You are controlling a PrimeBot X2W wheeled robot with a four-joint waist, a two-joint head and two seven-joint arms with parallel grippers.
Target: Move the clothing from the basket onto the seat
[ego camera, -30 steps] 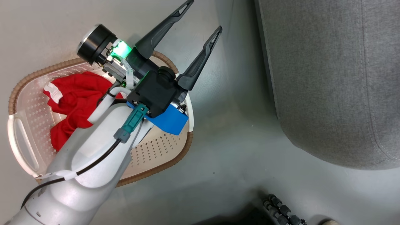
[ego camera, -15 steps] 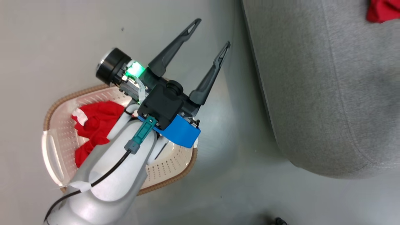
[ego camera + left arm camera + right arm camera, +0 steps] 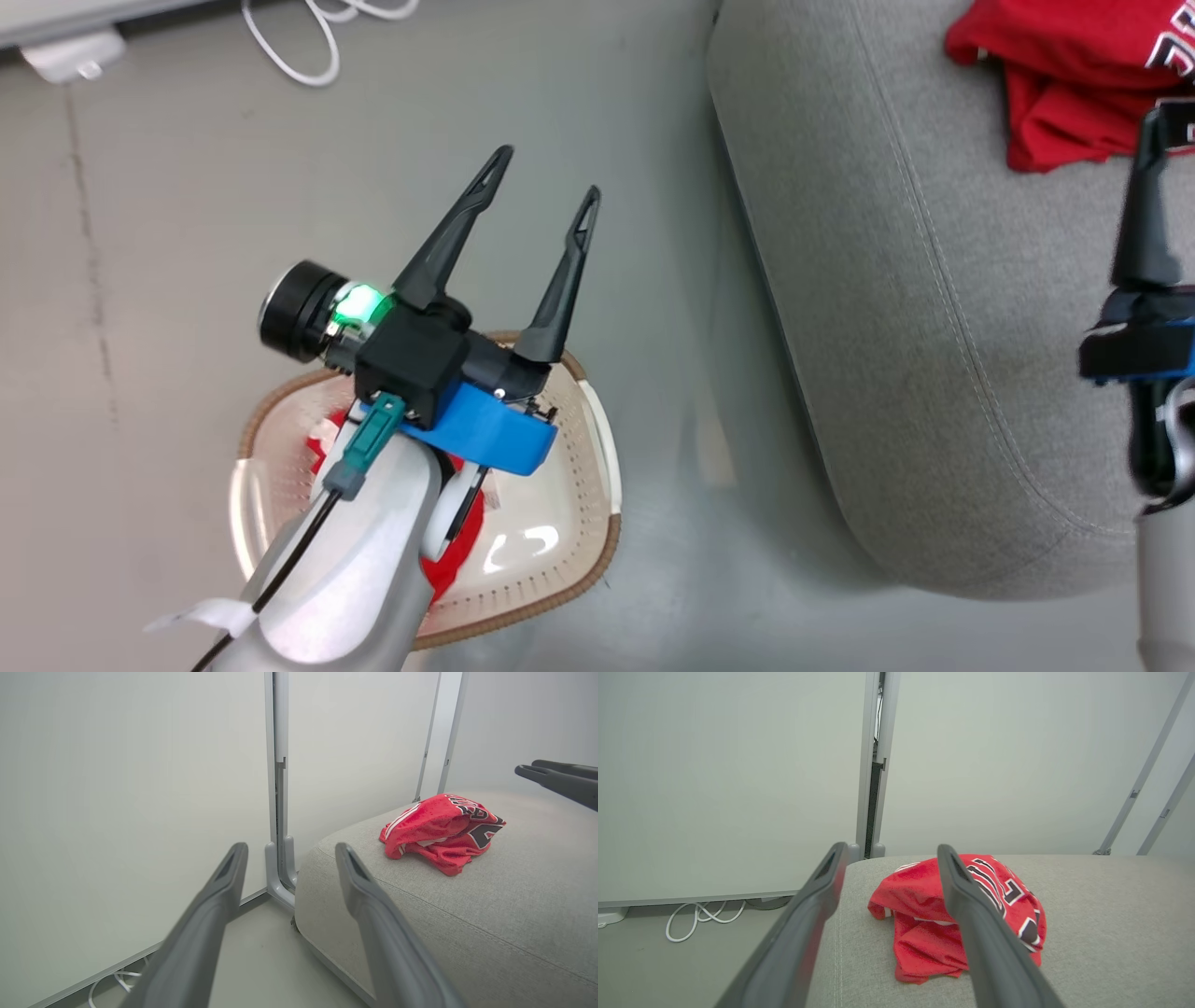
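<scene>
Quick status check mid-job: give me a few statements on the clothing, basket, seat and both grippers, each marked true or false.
1. A lettered red garment lies on the seat. True.
2. The basket is empty. False: another red garment lies in it, partly under the left arm.
3. The left gripper grips clothing. False: its fingers stand open with nothing between them.
4. The right gripper is open and holds nothing. True.
5. The basket stands on the seat. False: it stands on the floor beside the seat.
</scene>
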